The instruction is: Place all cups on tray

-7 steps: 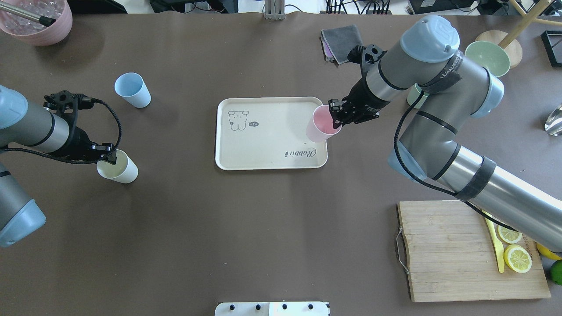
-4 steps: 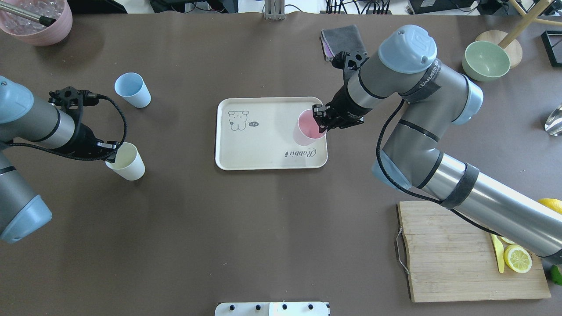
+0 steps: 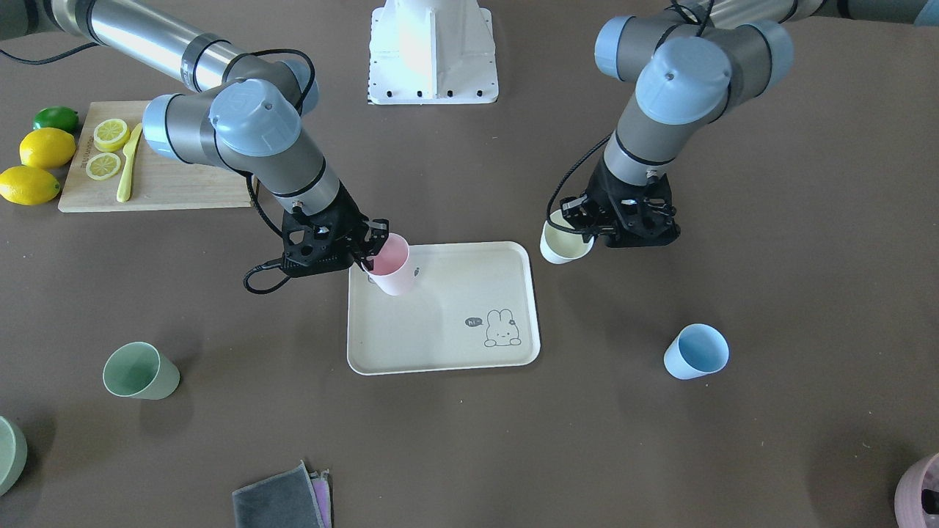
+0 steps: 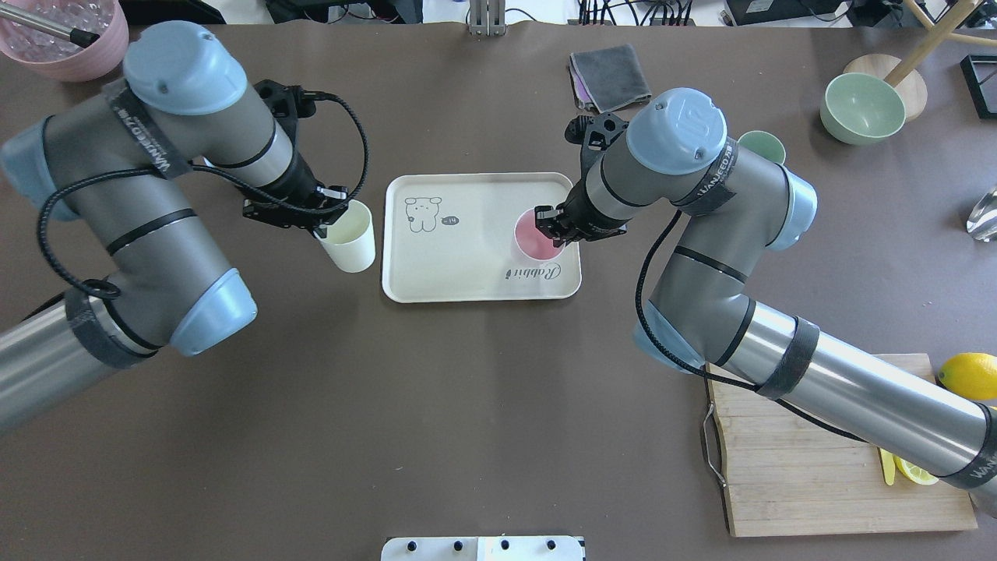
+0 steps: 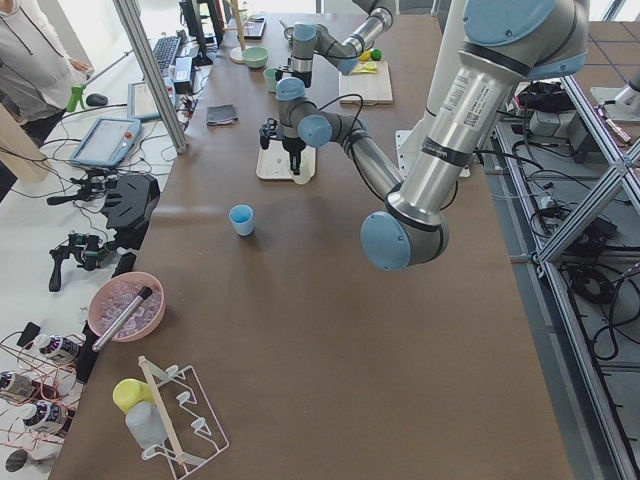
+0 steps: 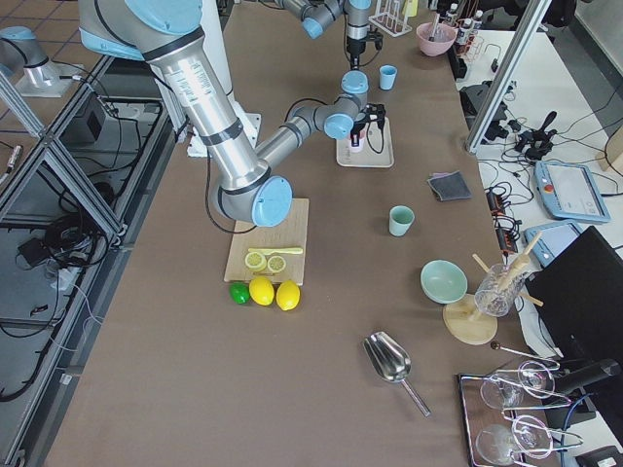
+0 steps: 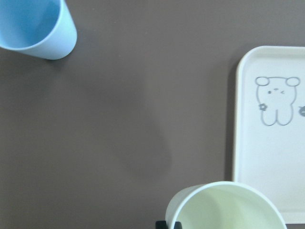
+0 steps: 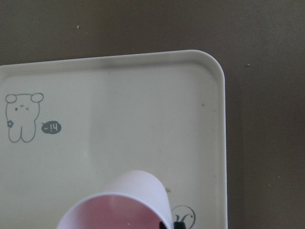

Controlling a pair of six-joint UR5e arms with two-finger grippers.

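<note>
The cream tray (image 4: 467, 269) with the rabbit drawing lies mid-table, also in the front view (image 3: 440, 345). My right gripper (image 4: 549, 230) is shut on the rim of the pink cup (image 4: 534, 235) and holds it tilted over the tray's right part by the lettering (image 3: 392, 268). My left gripper (image 4: 323, 227) is shut on the rim of the cream-white cup (image 4: 349, 238), just left of the tray's left edge (image 3: 563, 242). The blue cup (image 3: 697, 352) stands on the table, hidden by my left arm in the overhead view. The green cup (image 3: 139, 371) stands beyond my right arm.
A wooden cutting board (image 4: 810, 452) with lemon slices lies front right. A green bowl (image 4: 862, 107), a grey cloth (image 4: 611, 74) and a pink bowl (image 4: 74, 43) stand along the far side. Whole lemons (image 3: 44, 147) lie beside the board.
My left arm has carried the cream-white cup right, up to the tray's left edge. My right arm has moved the pink cup left, further over the tray.
</note>
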